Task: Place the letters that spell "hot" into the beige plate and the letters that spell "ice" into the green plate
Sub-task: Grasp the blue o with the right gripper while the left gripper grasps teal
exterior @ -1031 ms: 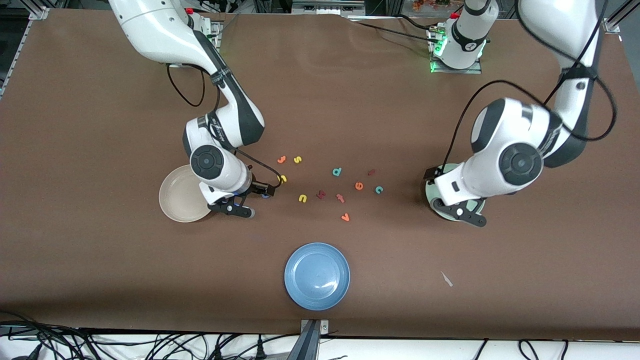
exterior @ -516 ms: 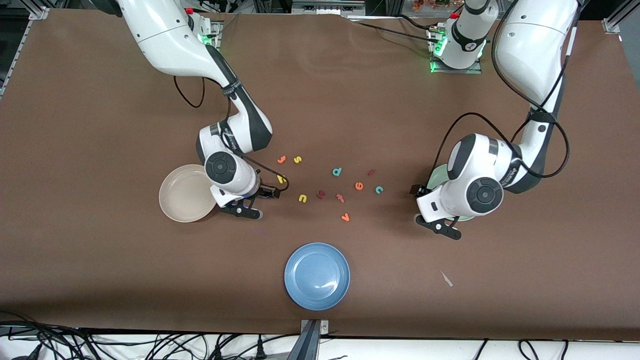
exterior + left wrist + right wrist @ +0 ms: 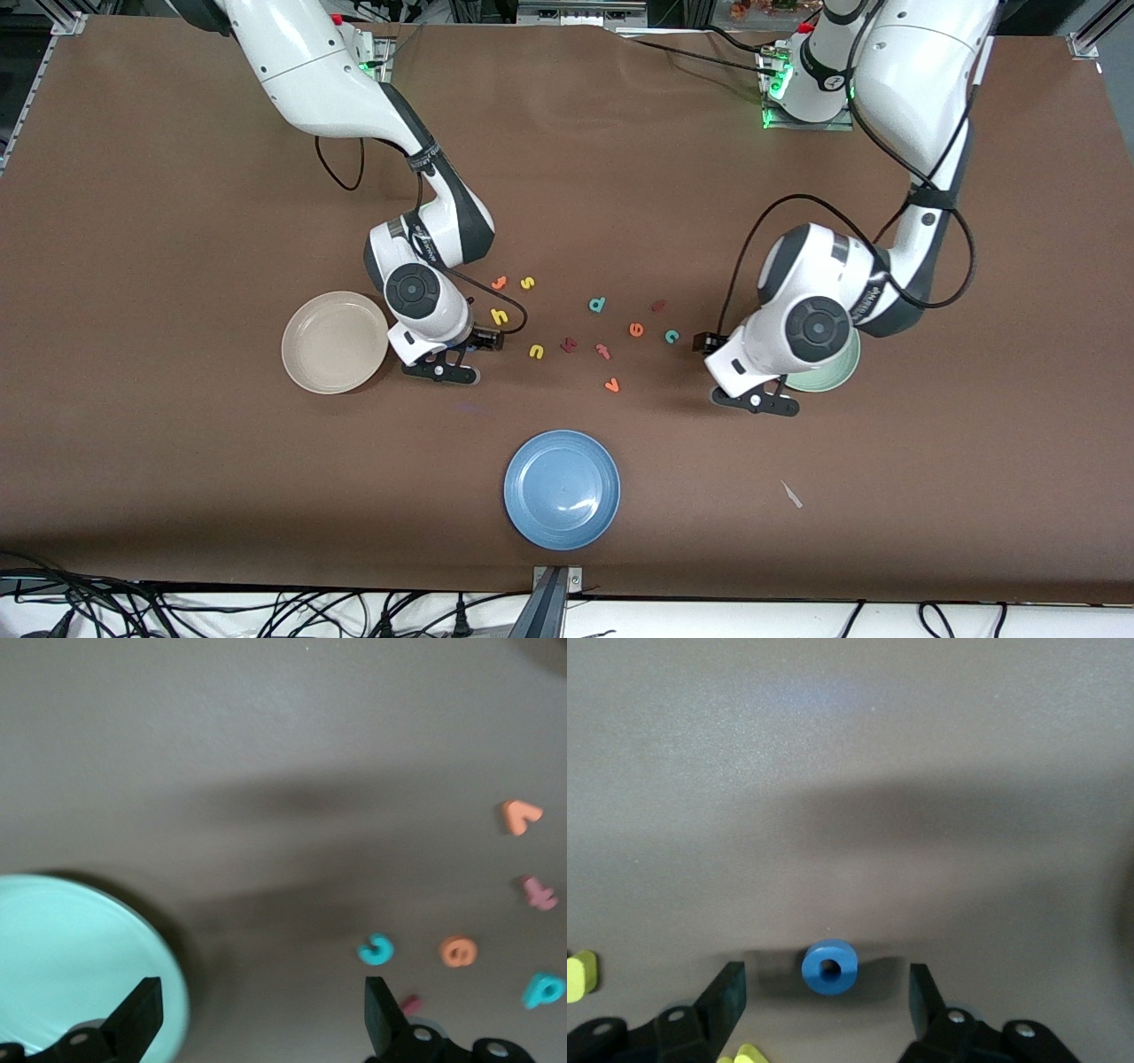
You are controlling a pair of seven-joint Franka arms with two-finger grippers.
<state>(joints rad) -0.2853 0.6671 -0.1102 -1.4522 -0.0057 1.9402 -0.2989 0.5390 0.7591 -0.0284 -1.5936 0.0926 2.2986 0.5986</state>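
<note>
The blue ring "o" lies flat on the table between the fingers of my right gripper, which is open and not touching it. In the front view that gripper is low over the table beside the beige plate, which holds nothing, and hides the "o". The yellow "h" lies beside it. My left gripper is open and holds nothing, over bare table between the green plate and the teal "c". The orange "e", dark red "i" and orange "y" lie on the table.
Other letters lie among them: yellow "s", yellow "n", teal "d", pink "t", orange "v" and a dark red one. A blue plate sits nearer the front camera. The left arm covers part of the green plate.
Both arms have swung toward the middle of the table. The left gripper has come off the green plate toward the "c". The right gripper's fingers have narrowed around the "o".
</note>
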